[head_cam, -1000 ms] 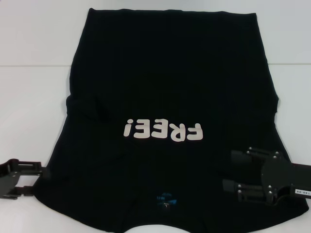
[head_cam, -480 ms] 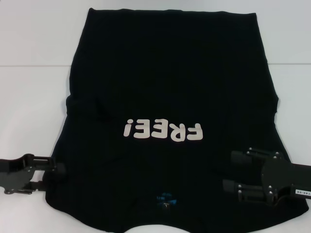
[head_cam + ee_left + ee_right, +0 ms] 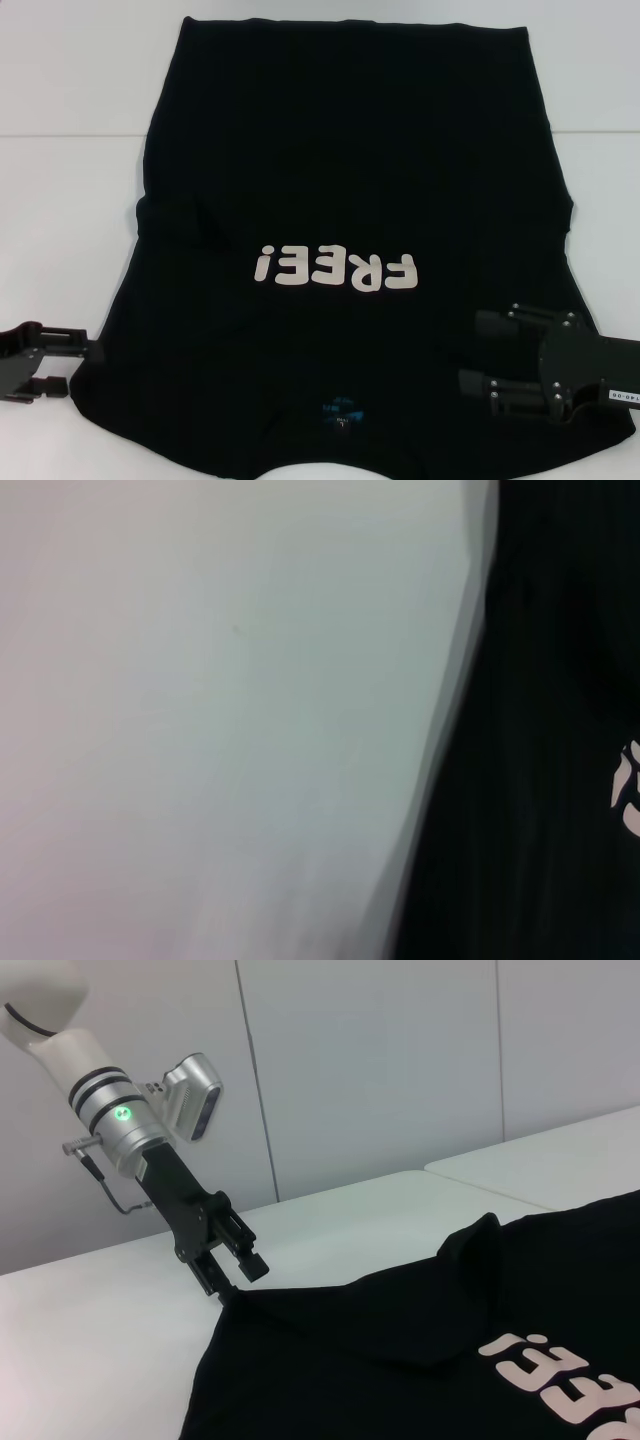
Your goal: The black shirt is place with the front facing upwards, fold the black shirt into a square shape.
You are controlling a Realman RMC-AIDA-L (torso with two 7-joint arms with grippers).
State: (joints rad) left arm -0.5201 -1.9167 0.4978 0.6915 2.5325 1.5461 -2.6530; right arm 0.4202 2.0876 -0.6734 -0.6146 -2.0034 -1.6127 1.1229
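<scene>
The black T-shirt (image 3: 350, 200) was spread flat on the white table (image 3: 60, 200), front up, "FREE!" lettering (image 3: 335, 268) showing. The left tool (image 3: 82, 360) was seen open just above the shirt's near-left edge, not holding the cloth. The right tool (image 3: 470, 350) was held over the near-right part, fingers spread apart.

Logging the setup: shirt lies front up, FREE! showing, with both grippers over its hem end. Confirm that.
Wrong about the end. The grippers, left and right, are at the collar end of the shirt, beside the neck label; the head view shows it. The rest holds.
</scene>
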